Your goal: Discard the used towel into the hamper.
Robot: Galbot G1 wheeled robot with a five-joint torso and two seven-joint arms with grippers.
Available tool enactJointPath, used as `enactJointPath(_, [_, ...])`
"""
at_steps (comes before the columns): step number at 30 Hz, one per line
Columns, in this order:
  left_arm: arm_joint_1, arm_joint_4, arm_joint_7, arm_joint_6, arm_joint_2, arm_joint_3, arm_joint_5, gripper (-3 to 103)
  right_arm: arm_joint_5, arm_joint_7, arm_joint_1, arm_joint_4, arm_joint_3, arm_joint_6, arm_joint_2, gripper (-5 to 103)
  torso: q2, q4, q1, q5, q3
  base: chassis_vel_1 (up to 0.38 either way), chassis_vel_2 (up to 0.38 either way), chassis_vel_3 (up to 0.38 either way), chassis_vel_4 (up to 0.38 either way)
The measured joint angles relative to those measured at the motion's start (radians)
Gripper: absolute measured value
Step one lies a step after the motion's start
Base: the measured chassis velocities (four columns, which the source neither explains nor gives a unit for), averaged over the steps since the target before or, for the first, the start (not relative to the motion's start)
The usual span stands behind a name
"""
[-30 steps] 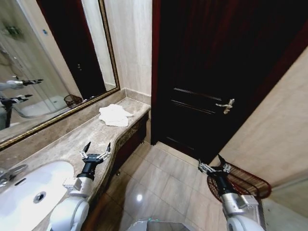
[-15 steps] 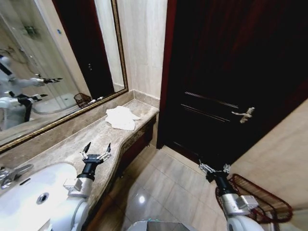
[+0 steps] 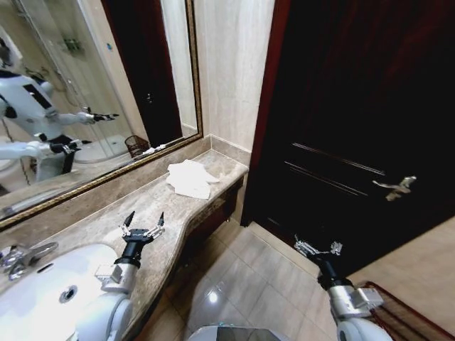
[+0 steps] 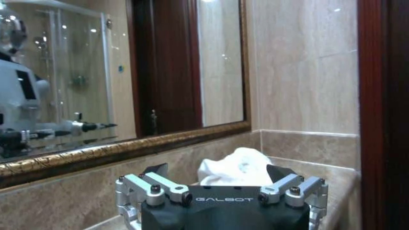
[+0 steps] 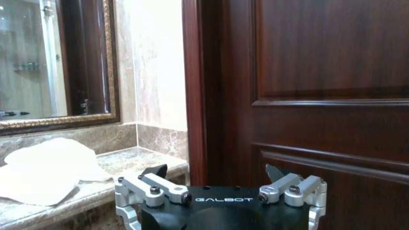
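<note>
Marble-patterned stone forms the counter point(image 3: 153, 213) along the robot's left in the head view, with a white sink point(image 3: 43, 295) set into its near end and a gold-framed mirror point(image 3: 92, 78) on the wall above. Toward the far end of the counter, near the corner by the dark wooden door point(image 3: 355, 121), the crumpled white towel point(image 3: 190, 177) lies alone. The left gripper point(image 3: 142, 219) hovers over the counter between sink and towel, fingers spread wide and empty. The right gripper point(image 3: 318, 248) hangs over the tiled floor in front of the door, its fingers also apart and holding nothing. At the lower right edge, a sliver of the reddish-brown hamper point(image 3: 394, 312) sits on the floor beside the right arm. Compared with a second ago the whole scene has slid: door and handle sit further right, the hamper has mostly left the picture, so the camera has turned while both arms hold the same pose.

From the left wrist, the left gripper point(image 4: 217, 181) is open, the towel point(image 4: 235, 166) resting on the counter just beyond it, below the mirror point(image 4: 128, 72).

From the right wrist, the right gripper point(image 5: 217, 179) is open facing the door point(image 5: 319, 86), with the towel point(image 5: 48, 165) well off to one side on the counter point(image 5: 137, 160).
</note>
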Motion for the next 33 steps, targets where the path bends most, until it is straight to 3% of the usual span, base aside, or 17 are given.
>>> enactJointPath(33, [0.005,0.008,-0.003,-0.027,-0.014,0.005,0.013,100,-0.005,0.0,0.007,-0.016,-0.007,-0.006,-0.003,100,0.0,0.0,0.0,0.0,0.0,-0.092,0.1,0.098,-0.098])
